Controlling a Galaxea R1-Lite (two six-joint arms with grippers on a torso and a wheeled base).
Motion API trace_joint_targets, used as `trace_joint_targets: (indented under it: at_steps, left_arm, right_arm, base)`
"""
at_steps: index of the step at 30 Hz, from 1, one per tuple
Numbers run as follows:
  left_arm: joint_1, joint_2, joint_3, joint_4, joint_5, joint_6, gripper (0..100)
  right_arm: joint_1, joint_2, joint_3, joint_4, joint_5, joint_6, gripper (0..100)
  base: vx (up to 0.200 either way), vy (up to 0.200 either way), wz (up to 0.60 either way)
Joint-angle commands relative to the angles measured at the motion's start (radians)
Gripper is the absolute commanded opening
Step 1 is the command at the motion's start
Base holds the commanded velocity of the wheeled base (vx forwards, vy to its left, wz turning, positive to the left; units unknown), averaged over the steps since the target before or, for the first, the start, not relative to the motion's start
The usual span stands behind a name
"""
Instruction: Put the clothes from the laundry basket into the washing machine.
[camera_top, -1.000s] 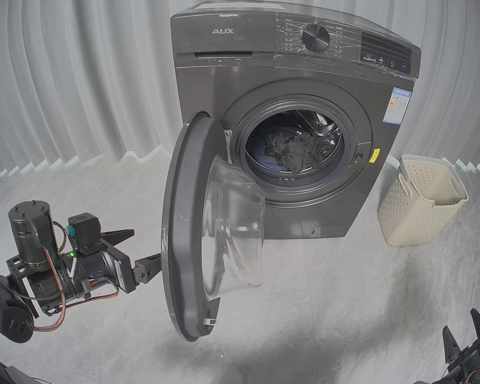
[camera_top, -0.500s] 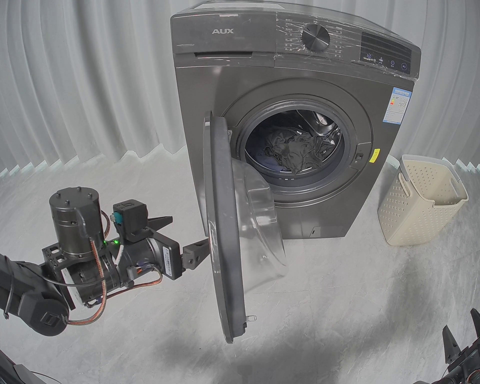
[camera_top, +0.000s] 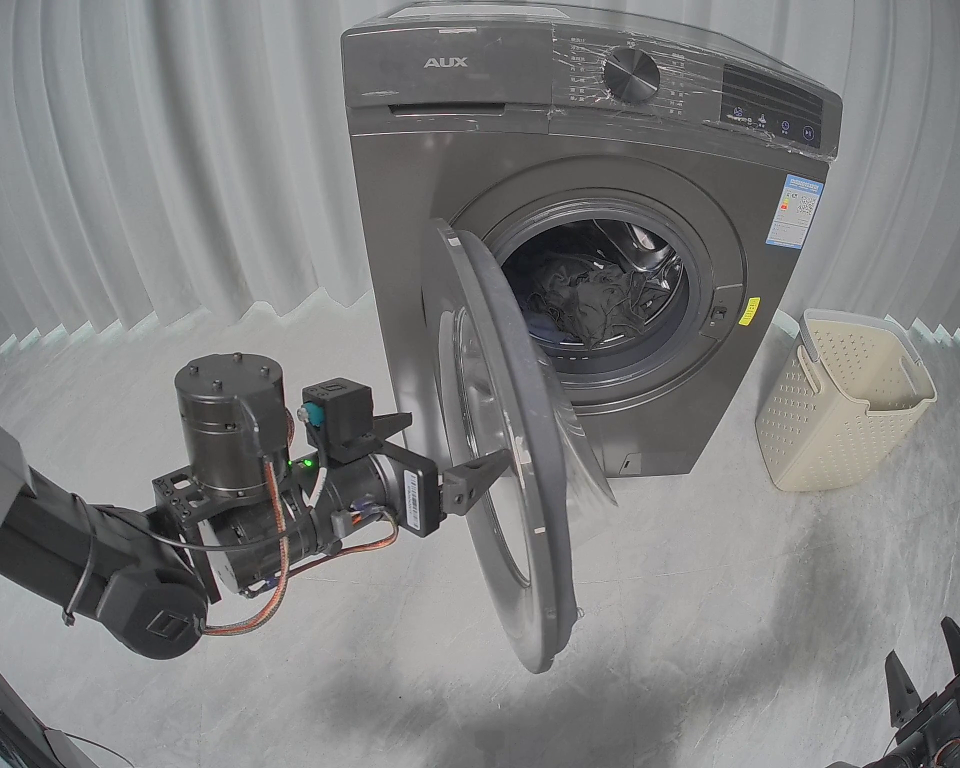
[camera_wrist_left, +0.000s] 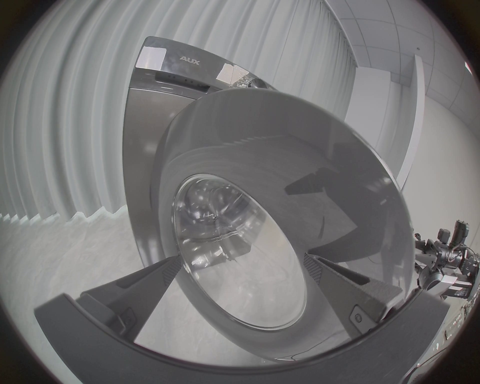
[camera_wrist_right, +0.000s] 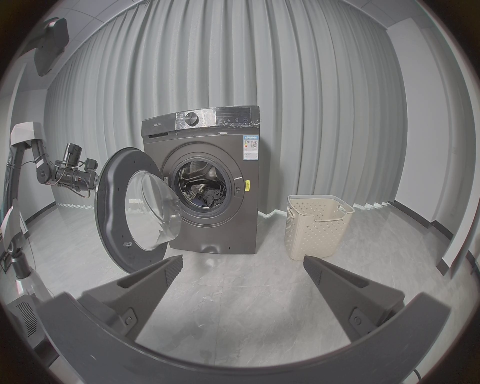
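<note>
– Pale pleated curtains (camera_top: 150, 150) and a grey marbled floor (camera_top: 700, 600) fill the head view. A grey washing machine (camera_top: 600, 130) stands in the middle, its round door (camera_top: 510, 450) hanging partly shut. Dark clothes (camera_top: 585, 300) lie heaped inside the drum. A cream laundry basket (camera_top: 845, 400) sits on the floor just to the machine's right.

– And the arms?

– On the left, the left gripper (camera_top: 458, 438) is spread wide and holds nothing. One fingertip (camera_top: 500, 462) appears to press on the door's outer face. Low at the right edge is the right gripper (camera_top: 918, 648), well apart from everything.

– The left wrist view?

– The door (camera_wrist_left: 280, 150) looms close, its glass window between the spread fingers of the left gripper (camera_wrist_left: 241, 257).

– The right wrist view?

– From across the floor, the right gripper (camera_wrist_right: 239, 262), wide open and empty, faces the washing machine (camera_wrist_right: 210, 150) and the laundry basket (camera_wrist_right: 317, 225).

– What could go wrong?

– One fingertip on a smooth, curved panel could skid off, leaving the door unlatched. Too hard a shove could slam it. Cloth near the drum's mouth could catch in the seal.
</note>
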Motion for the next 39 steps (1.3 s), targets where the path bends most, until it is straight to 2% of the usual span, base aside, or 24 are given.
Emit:
trace_joint_targets:
  at_steps: [1, 7, 21, 30, 35, 36, 39]
  left_arm:
    - [-0.009, 0.061, -0.05, -0.015, 0.0, -0.013, 100]
    - [-0.024, 0.126, -0.123, -0.017, 0.0, -0.058, 100]
    - [-0.081, 0.305, -0.354, -0.023, 0.0, -0.068, 100]
    - [-0.078, 0.425, -0.526, -0.02, 0.0, -0.104, 100]
    - [-0.073, 0.509, -0.647, -0.017, 0.012, -0.125, 100]
    - [-0.073, 0.521, -0.675, -0.015, 0.039, -0.146, 100]
    - [-0.073, 0.515, -0.666, -0.014, 0.049, -0.168, 100]
  right_arm:
    - [0.0, -0.015, 0.005, 0.0, 0.0, 0.0, 100]
    - [0.0, -0.015, 0.005, 0.0, 0.0, 0.0, 100]
    - [0.0, -0.015, 0.005, 0.0, 0.0, 0.0, 100]
    - [0.0, -0.015, 0.005, 0.0, 0.0, 0.0, 100]
    - [0.0, -0.015, 0.005, 0.0, 0.0, 0.0, 100]
    - [0.0, -0.015, 0.005, 0.0, 0.0, 0.0, 100]
    - [0.0, -0.015, 0.005, 0.0, 0.0, 0.0, 100]
  base:
    - [0.0, 0.0, 0.0]
    - [0.0, 0.0, 0.0]
    - [0.0, 0.0, 0.0]
    - [0.0, 0.0, 0.0]
    - [0.0, 0.0, 0.0]
    - [0.0, 0.0, 0.0]
    - [0.0, 0.0, 0.0]
